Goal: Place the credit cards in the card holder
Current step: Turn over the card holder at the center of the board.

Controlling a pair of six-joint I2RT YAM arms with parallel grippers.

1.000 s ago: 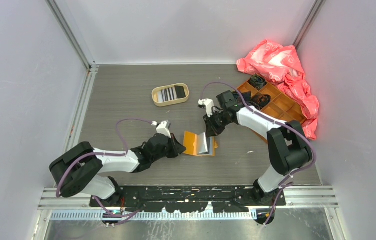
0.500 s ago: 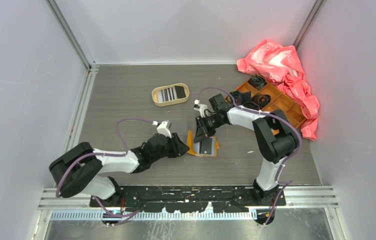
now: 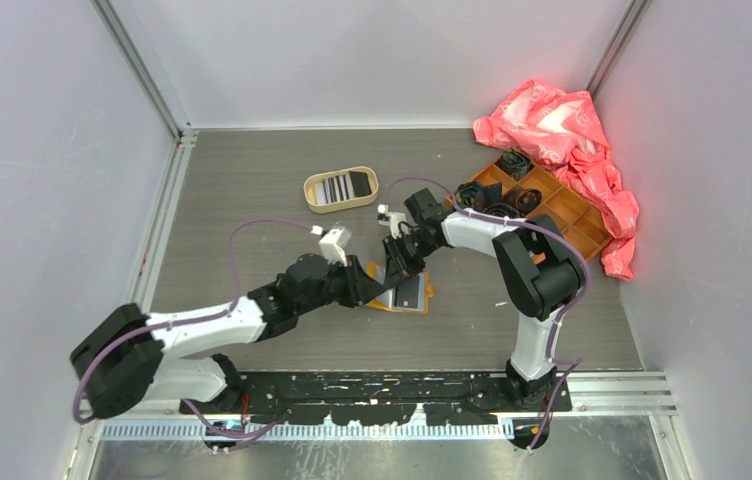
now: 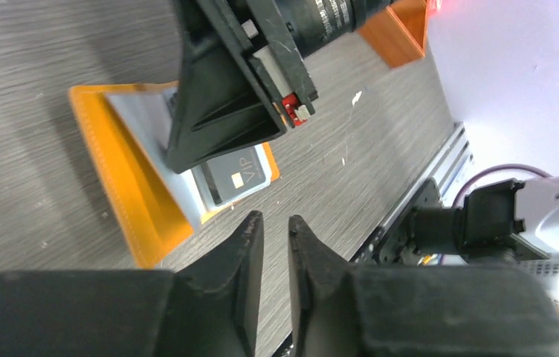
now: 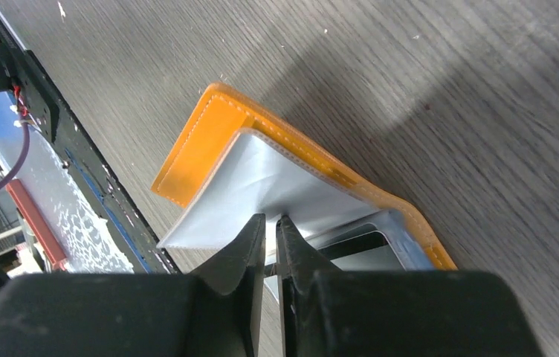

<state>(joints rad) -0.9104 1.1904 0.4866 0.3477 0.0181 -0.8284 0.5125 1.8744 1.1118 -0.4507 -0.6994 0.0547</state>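
Where the card holder lies: your card holder [image 4: 131, 186] is spread open on the worktop [image 3: 252, 180] at the centre of the top view, with a dark card [image 4: 236, 172] partly under its pale lining [image 5: 262, 178].
Right pincer: the right pincer [image 5: 270, 223] sits on that lining, its jaws a sliver apart. You cannot tell whether it nips the flap or only presses it.
Left pincer: the left pincer [image 4: 274, 221] hovers just beside the holder's left edge, narrowly parted and holding nothing.
Cards outside: several overlapping cards [image 3: 332, 188], the end one black, lie in the oval tray [image 3: 309, 190], upper centre, well apart from the holder.
Risk, flap: if you lift while the lining is nipped, the holder may rise or fold, and the dark card may slide out.
Risk, crowding: both pincers are close together over the holder, so a careless sweep could knock them together or shove it.
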